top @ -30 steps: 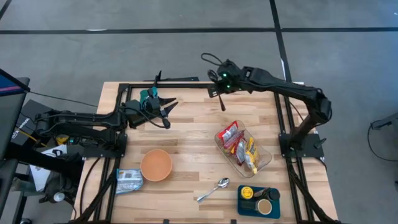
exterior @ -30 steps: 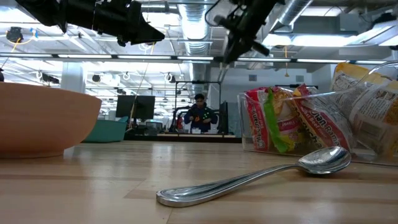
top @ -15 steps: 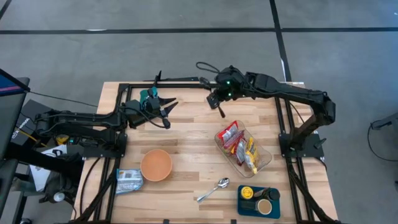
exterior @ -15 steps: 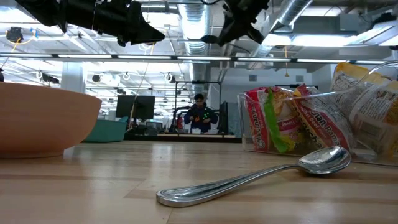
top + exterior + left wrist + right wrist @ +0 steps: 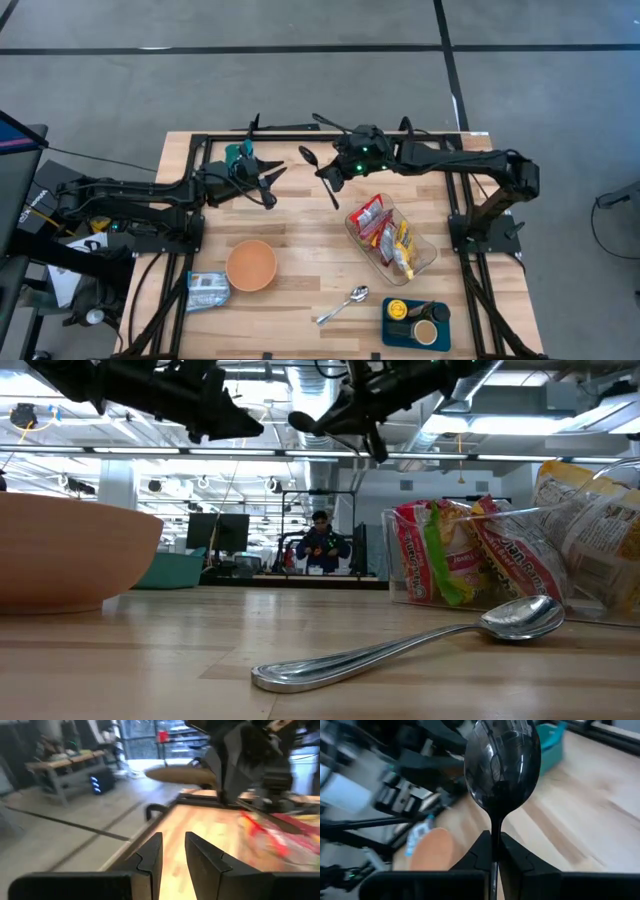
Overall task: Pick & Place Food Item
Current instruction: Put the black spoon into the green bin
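Note:
My right gripper (image 5: 330, 176) hangs over the far middle of the table, shut on a black spoon (image 5: 307, 155). The spoon's bowl fills the right wrist view (image 5: 502, 760) and shows high up in the low view (image 5: 300, 422). A clear container (image 5: 392, 240) with several food packets stands on the table's right half. An orange bowl (image 5: 250, 265) stands near left. My left gripper (image 5: 270, 185) hovers at the far left with a narrow gap between its fingers (image 5: 150, 855), empty. My right gripper pinches the black spoon's thin handle (image 5: 493, 827) between its two fingers, just below the bowl. The fingers come from the table's right. The bowl stands out beyond the fingertips toward the left arm. The spoon is lifted clear of the table.
A metal spoon (image 5: 343, 305) lies near the front edge. A blue packet (image 5: 208, 290) lies at the near left. A blue tray (image 5: 415, 322) with a cup and a yellow lid is at the near right. A teal object (image 5: 238, 152) sits by the left gripper.
My right gripper has moved toward the table's left edge and a little toward the near edge, turning as it went. The black spoon has swung from hanging down to pointing its bowl toward the left arm.

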{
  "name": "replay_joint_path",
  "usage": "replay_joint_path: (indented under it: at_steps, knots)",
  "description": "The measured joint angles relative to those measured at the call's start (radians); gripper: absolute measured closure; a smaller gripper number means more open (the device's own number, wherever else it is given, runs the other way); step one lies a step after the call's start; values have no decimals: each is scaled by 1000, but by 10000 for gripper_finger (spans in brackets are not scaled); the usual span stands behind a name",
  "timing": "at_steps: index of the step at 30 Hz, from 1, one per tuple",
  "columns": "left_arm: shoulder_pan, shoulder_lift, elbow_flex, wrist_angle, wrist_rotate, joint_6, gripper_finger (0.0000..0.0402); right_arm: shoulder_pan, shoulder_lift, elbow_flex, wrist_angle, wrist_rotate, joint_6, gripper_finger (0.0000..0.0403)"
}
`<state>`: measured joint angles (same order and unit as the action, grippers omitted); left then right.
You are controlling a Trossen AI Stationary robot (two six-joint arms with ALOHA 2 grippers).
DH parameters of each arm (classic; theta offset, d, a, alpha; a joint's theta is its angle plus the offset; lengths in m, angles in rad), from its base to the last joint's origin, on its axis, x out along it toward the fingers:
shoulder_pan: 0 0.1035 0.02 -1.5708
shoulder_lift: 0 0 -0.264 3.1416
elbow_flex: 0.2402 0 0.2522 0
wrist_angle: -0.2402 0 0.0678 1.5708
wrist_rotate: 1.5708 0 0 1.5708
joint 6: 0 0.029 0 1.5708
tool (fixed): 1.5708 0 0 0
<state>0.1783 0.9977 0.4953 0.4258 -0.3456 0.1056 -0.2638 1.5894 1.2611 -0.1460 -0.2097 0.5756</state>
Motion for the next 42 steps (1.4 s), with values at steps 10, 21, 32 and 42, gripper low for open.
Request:
replay_joint_path:
  at_steps: [10, 21, 32, 42]
  knots:
    - [0, 0, 0, -20, 341, -169, 325, 0, 0, -54, 273, -126, 8, 395]
    - [10, 0, 0, 155, 670, -409, 325, -2, 0, -54, 550, -179, 1, 395]
    - [72, 0, 0, 301, 786, -559, 325, 24, 6, -52, 782, -259, 1, 395]
    - [72, 9, 0, 304, 916, -592, 325, 28, 142, -29, 1054, -390, 153, 395]
